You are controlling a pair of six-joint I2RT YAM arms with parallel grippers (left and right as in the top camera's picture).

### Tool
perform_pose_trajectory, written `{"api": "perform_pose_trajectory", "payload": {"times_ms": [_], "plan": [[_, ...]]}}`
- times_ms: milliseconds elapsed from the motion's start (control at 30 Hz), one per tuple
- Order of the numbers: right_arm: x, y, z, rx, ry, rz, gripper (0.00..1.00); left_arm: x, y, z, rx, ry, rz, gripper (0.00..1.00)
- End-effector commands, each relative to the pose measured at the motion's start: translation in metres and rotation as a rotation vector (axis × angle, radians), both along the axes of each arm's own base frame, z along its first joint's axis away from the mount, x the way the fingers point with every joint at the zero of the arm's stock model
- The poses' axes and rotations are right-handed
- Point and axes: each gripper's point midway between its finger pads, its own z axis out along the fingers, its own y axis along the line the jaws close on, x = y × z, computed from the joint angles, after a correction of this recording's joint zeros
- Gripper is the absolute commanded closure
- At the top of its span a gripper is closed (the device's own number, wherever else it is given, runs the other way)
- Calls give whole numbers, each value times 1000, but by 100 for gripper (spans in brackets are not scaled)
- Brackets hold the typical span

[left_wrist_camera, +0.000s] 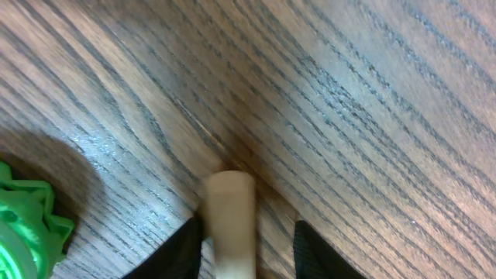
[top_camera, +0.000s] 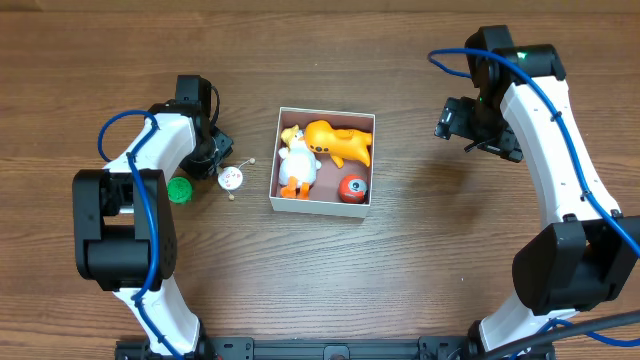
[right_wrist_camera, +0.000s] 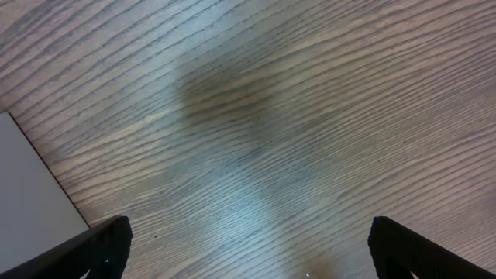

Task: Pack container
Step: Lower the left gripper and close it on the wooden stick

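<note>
The container [top_camera: 322,206] sits at the middle of the table [top_camera: 400,290], open side up. Inside it a white duck toy [top_camera: 296,165] lies along the 9 o'clock wall. An orange animal toy [top_camera: 340,142] lies across the 12 to 2 o'clock part, and a red ball with an eye [top_camera: 351,188] fills the 4 o'clock corner.

The left arm [top_camera: 150,160] rises from its base at 7 o'clock, runs up the table's 9 o'clock side and bends in toward the container. Its wrist tips down so that the left gripper [left_wrist_camera: 248,229] is low over the wood. In the left wrist view its dark fingers [left_wrist_camera: 186,248] stand on either side of a pale stick [left_wrist_camera: 230,209]. One finger is against the stick and a gap shows at the other, so the jaws are part-way apart and not clamped. A white round toy [top_camera: 231,178] lies just at 4 o'clock of that gripper, well short of the container. A green ridged piece [top_camera: 180,190] rests near the toy at its 8 o'clock.

The right arm [top_camera: 555,150] climbs from 5 o'clock, folds at 1 o'clock and points its wrist back toward the container. The right gripper [right_wrist_camera: 249,240] hangs over bare wood with its jaws spread wide, holding nothing. The container's white wall shows at 8 o'clock in its wrist view.
</note>
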Motion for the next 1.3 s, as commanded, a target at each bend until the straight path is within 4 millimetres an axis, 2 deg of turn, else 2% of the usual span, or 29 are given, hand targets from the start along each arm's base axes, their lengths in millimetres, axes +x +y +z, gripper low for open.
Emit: {"api": "perform_pose_trajectory", "payload": {"times_ms": [0,300,400,433,500,533,667,700,800,967,1033,1267], "plan": [[2,-1,18,-1,-57,1,0,5,-3,-3,-24,15,-35,64],[2,-1,18,-1,-57,1,0,25,2,43,1,6,-127,82],[2,-1,18,-1,-57,1,0,26,8,56,37,18,-135,96],[2,-1,18,-1,-57,1,0,26,10,59,48,23,-133,96],[2,-1,18,-1,-57,1,0,26,12,61,60,26,-131,78],[2,-1,18,-1,-57,1,0,25,12,60,60,30,-132,61],[2,-1,18,-1,-57,1,0,19,9,58,57,53,-138,38],[2,-1,18,-1,-57,1,0,18,7,57,57,57,-142,35],[2,-1,18,-1,-57,1,0,12,2,49,56,73,-143,35],[2,-1,18,-1,-57,1,0,2,-3,25,52,86,-133,35],[2,-1,18,-1,-57,1,0,-3,-3,14,53,88,-132,39],[2,-1,18,-1,-57,1,0,-3,0,8,70,80,-113,42]]}}
